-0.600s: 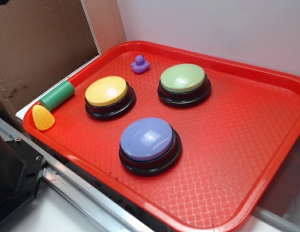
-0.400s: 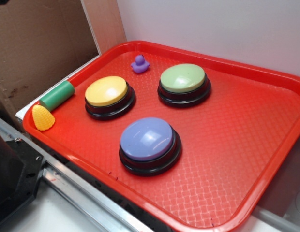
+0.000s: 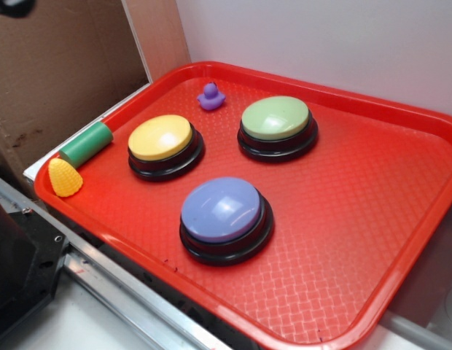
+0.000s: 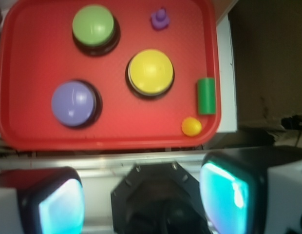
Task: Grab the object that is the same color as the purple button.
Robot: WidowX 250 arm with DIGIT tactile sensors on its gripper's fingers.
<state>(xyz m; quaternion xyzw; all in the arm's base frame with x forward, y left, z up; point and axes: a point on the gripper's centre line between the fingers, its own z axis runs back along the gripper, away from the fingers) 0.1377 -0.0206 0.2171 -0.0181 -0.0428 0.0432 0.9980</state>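
Duck [image 4: 160, 18] lies well apart from open, empty jaws.

A glossy red plastic tray [image 3: 401, 219] with a woven diamond texture carries lavender-purple [image 3: 221, 210], yellow [image 3: 160, 137] and pale green [image 3: 275, 117] domed buttons on black bases, plus a tiny purple rubber duck [image 3: 210, 97].

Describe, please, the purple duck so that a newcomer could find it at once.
Start at the red tray. Near its far rim, between the yellow button and the green button, sits the purple duck. It is far smaller than any button and matches the purple button.
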